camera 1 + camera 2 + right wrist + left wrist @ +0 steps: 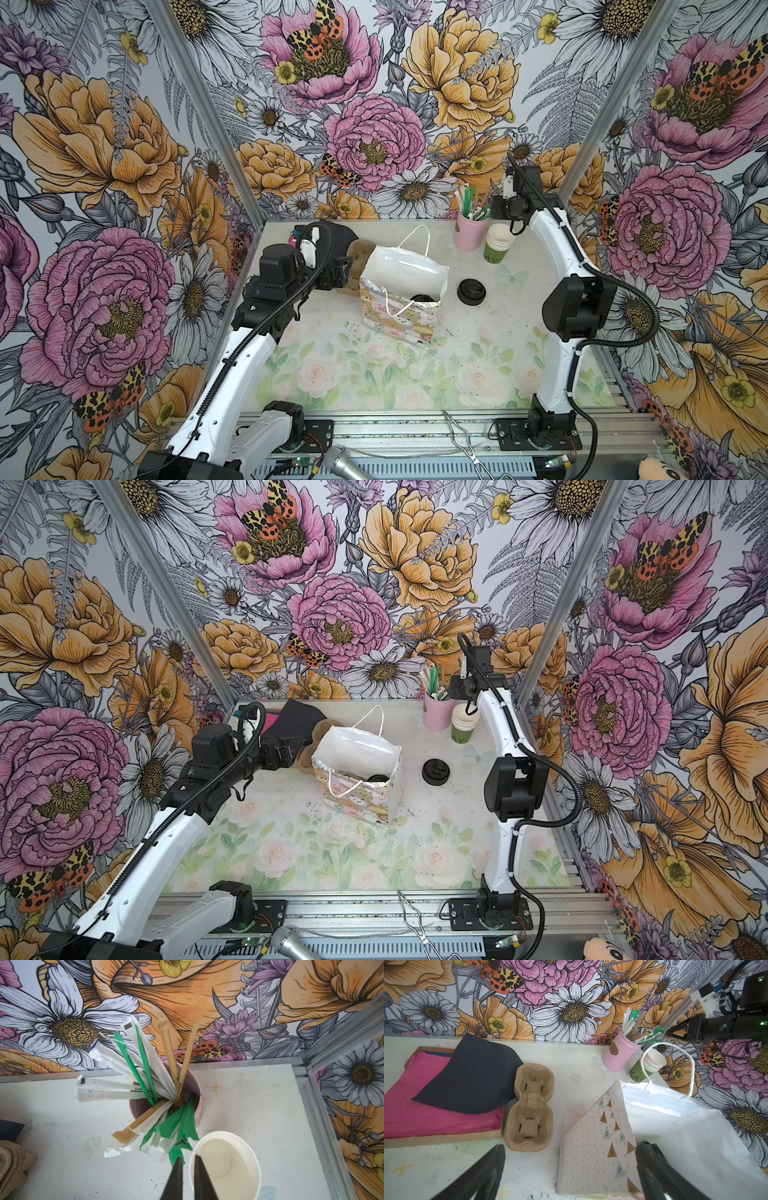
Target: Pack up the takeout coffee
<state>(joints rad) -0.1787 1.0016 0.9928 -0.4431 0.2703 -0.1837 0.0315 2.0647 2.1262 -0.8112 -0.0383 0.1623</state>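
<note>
Left pincer (571, 1146); black-lidded coffee (423, 298) in bag (399, 322)

"SHOWER" on bag (591, 1147), "KAY" on green cup (635, 1076)

**Q:** What stands at the back right?
**A:** I see a pink cup (469, 239) packed with straws (145, 1068). A cup stack (497, 249) is just beside it.

**Q:** Mid-table?
**A:** A bag (397, 322) stands upright with its mouth open. A black lid lies near it on the right.

**Q:** Left side?
**A:** A pulp carrier (530, 1107) sits just beside a tray (446, 1140) of pink napkins (425, 1109), with a black napkin (471, 1080) on top.

**Q:** Front edge?
**A:** Tongs (461, 440) and a microphone (340, 461).
</note>
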